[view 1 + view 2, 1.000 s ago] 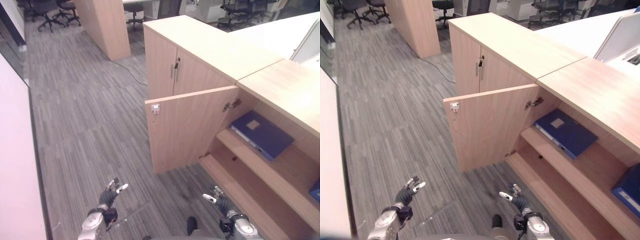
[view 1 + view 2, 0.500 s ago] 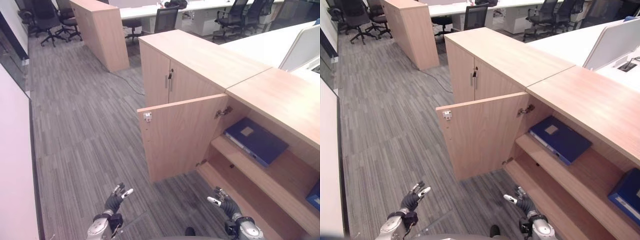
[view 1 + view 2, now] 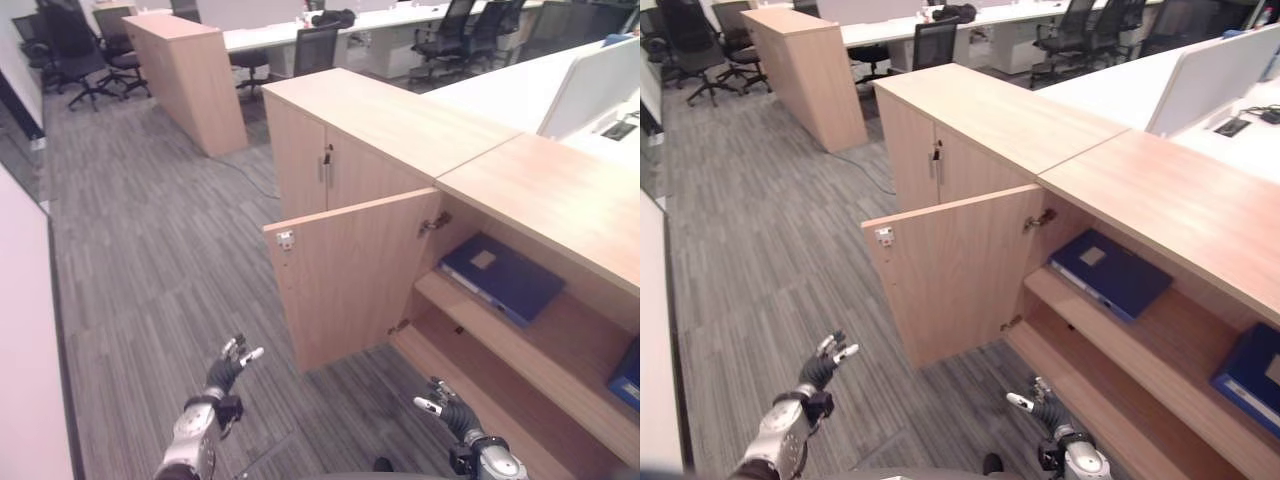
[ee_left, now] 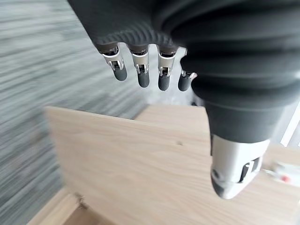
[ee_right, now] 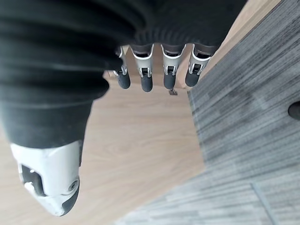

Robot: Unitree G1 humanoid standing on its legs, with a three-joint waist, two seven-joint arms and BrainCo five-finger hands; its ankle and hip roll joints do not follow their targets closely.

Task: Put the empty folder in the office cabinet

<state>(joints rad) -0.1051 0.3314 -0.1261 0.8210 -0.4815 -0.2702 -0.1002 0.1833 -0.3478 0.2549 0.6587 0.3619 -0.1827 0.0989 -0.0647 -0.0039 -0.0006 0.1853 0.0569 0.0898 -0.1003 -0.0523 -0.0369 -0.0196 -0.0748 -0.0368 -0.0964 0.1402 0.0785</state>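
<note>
A blue folder lies flat on the upper shelf of the open wooden cabinet. The cabinet door stands swung out toward me. My left hand hovers low over the carpet, left of the door, fingers relaxed and empty. My right hand hangs near the lower shelf's front edge, also open with nothing in it. The left hand's fingers point at the door panel, and the right hand's fingers face bare wood.
A second blue folder lies at the far right of the shelf. A closed cabinet adjoins the open one. Another wooden unit, office chairs and desks stand at the back. A white wall runs along the left.
The camera has tilted up and shifted, showing more of the room. My left hand has risen a little above the carpet; the right hand stays low near the shelf.
</note>
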